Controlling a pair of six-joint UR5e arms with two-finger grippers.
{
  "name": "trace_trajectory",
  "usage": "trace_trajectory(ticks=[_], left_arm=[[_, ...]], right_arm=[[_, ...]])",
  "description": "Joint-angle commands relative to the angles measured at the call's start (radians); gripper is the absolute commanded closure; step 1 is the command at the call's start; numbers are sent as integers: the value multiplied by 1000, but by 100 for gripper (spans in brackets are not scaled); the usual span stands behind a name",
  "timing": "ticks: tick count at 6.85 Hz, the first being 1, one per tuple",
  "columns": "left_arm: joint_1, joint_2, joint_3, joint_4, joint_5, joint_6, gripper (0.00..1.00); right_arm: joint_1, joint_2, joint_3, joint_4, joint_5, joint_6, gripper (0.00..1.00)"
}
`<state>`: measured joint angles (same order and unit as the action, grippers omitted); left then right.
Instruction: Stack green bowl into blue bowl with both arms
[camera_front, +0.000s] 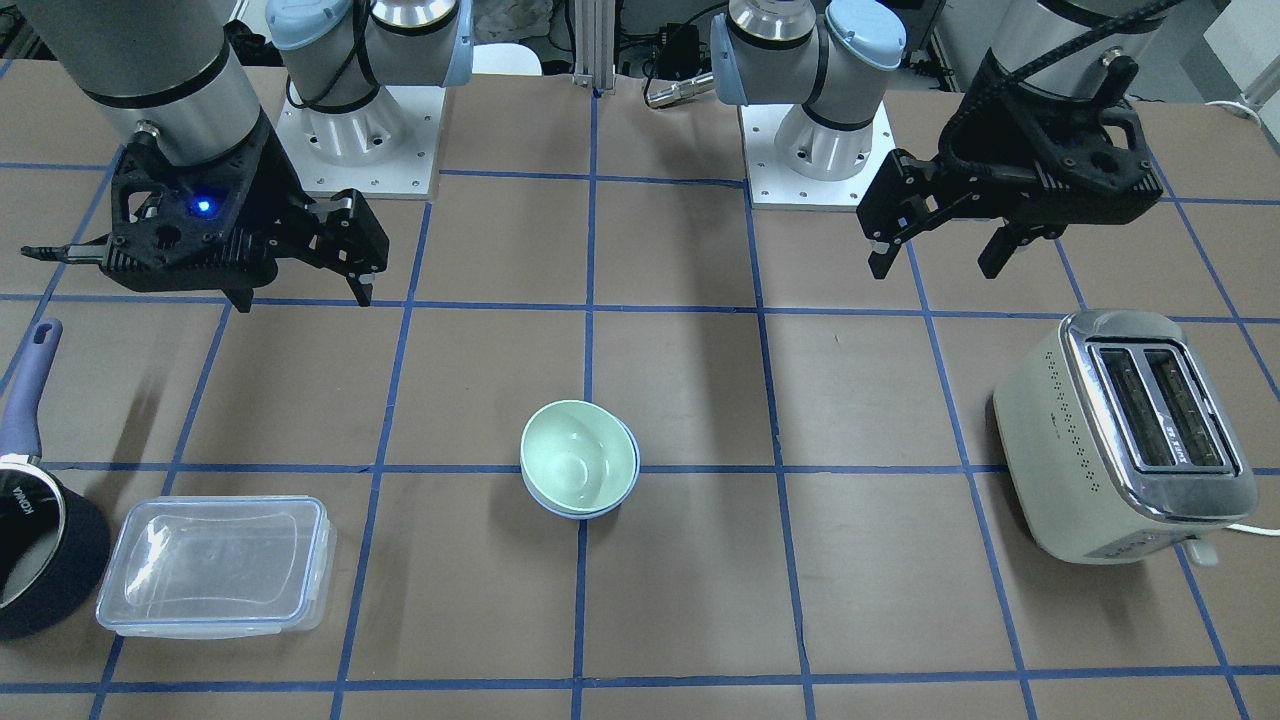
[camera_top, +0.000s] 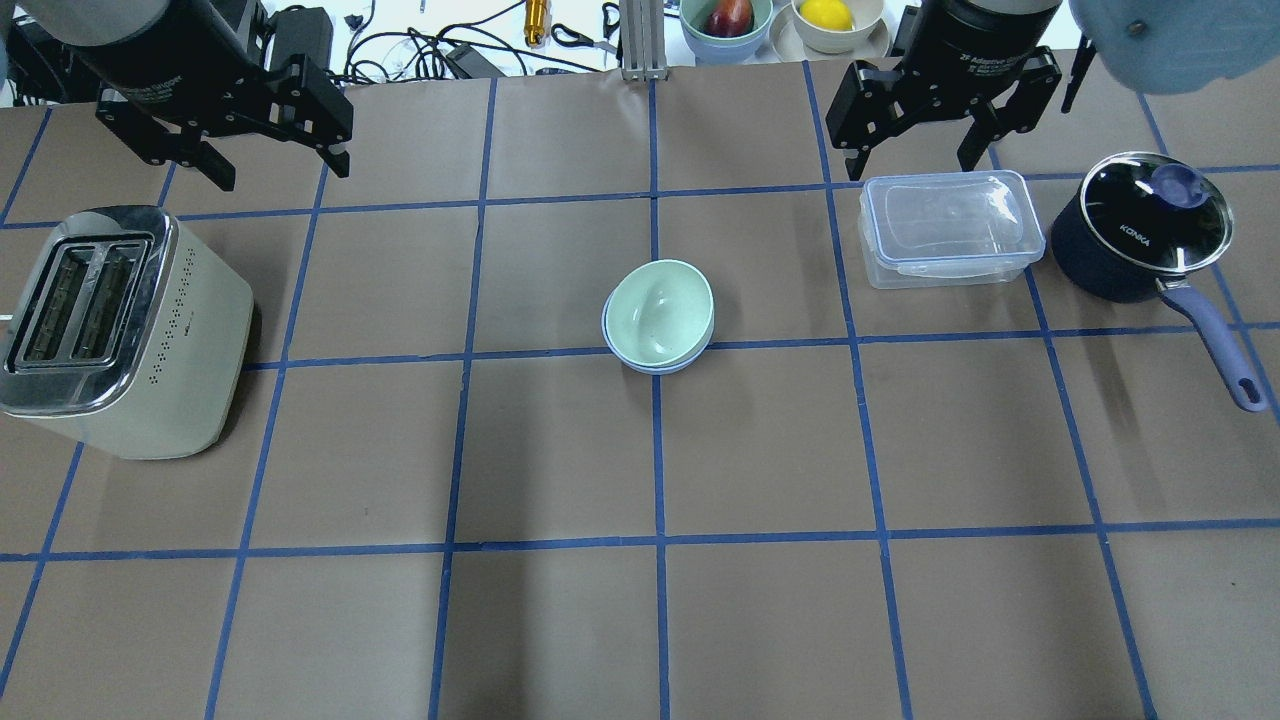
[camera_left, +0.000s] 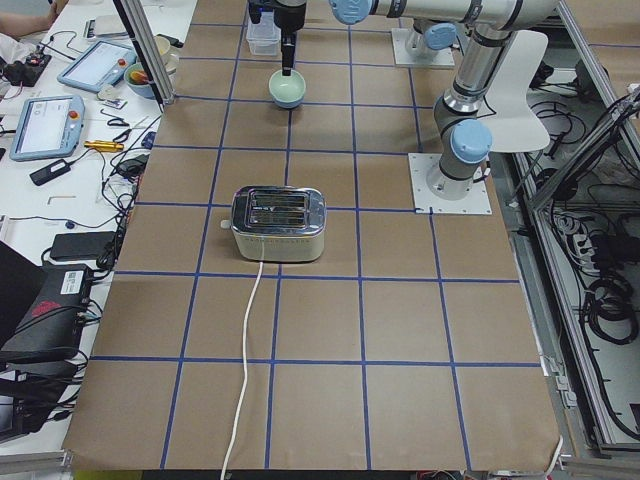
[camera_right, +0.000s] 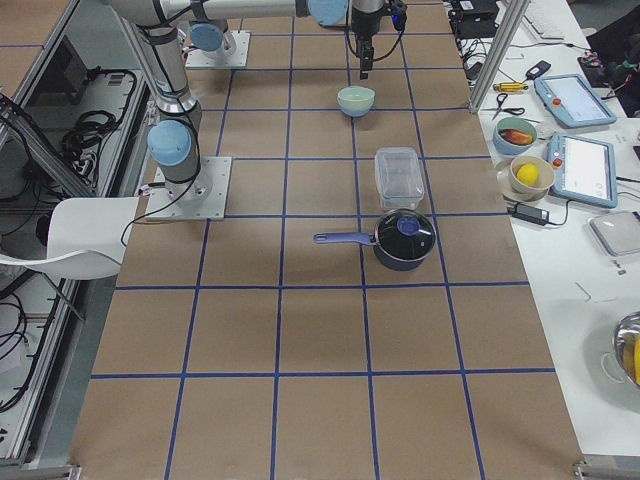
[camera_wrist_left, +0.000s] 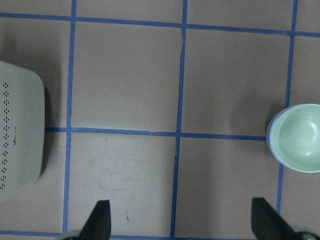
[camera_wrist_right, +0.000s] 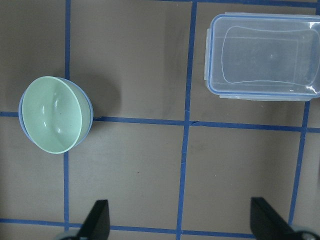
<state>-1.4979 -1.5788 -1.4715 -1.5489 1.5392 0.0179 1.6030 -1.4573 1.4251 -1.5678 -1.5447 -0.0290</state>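
The green bowl (camera_front: 578, 455) sits nested inside the blue bowl (camera_front: 575, 512) at the table's middle; only the blue rim shows around it. The pair also shows in the overhead view, green bowl (camera_top: 660, 312) in blue bowl (camera_top: 650, 367). My left gripper (camera_front: 934, 269) hangs open and empty high above the table, well apart from the bowls. My right gripper (camera_front: 303, 298) is open and empty too, on the other side. The left wrist view shows the green bowl (camera_wrist_left: 300, 137) at the right edge. The right wrist view shows the green bowl (camera_wrist_right: 52, 114) at the left.
A cream toaster (camera_top: 110, 330) stands on my left side. A clear lidded container (camera_top: 945, 228) and a dark blue saucepan with a glass lid (camera_top: 1140, 225) stand on my right side. Bowls of fruit (camera_top: 727, 20) sit beyond the table's far edge.
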Motion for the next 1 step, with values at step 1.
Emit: trace_trajectory(ticks=[1], left_arm=[[-1,-1,2,-2,-7,-1,0]], right_arm=[[0,0,0,0,0,0,0]])
